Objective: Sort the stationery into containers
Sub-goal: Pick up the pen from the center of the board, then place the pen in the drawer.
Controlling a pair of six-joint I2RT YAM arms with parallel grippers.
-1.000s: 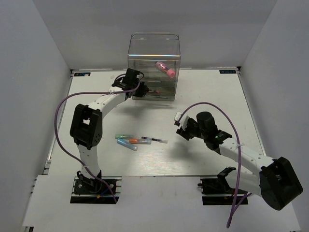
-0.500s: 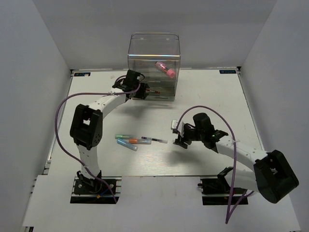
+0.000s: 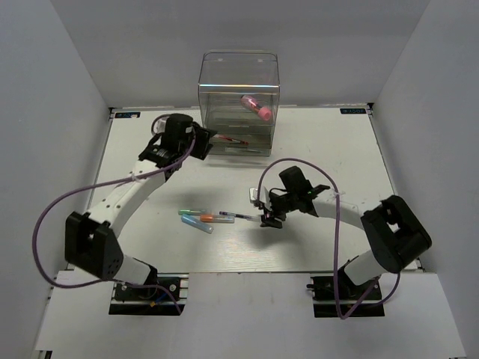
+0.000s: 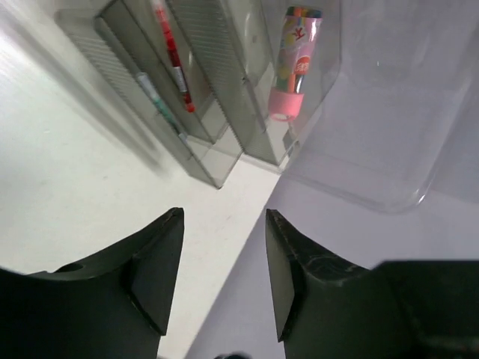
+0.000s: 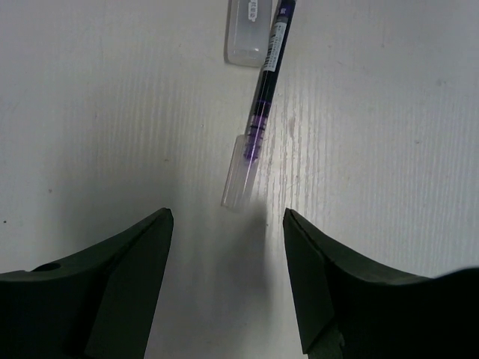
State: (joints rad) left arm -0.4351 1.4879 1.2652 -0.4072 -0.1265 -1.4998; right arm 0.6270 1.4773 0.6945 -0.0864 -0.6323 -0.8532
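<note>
Pincers both spread, nothing in either. My L pincer [image 3: 198,144] hangs at abt 11 o'c over the table [image 3: 329,157], just short of the clear organiser [image 3: 238,86], which stands at 12 o'c by the far edge. From the L wrist cam the jaws are well apart, w/ only bare table btw them and the organiser's lower corner ahead, so no contact. Pink tube [image 3: 256,107] lies tilted inside the tall upper part. From my wrist it shows at 1 o'c thru the clear wall, pink end nearer me. Lower down in the drawer section are a red pen [image 4: 174,63] at 11 o'c and a greenish pen [image 4: 156,97] one drawer over to the left. My R pincer [image 3: 267,219] is low at abt 5 o'c of table centre, jaws wide. Purple pen [image 5: 267,82] lies flat on the table and runs off toward 12 o'c. Its clear cap [image 5: 241,176] is the end nearest me, just ahead of the gap and not btw the jaws, not touched. Some pale clear piece sits beside the pen's far end; can't tell what. Out at 8 o'c, left of the purple pen, lie the green marker [image 3: 190,212], orange marker [image 3: 206,218] and blue marker [image 3: 202,226], bunched close on the table, well apart from the organiser.
</note>
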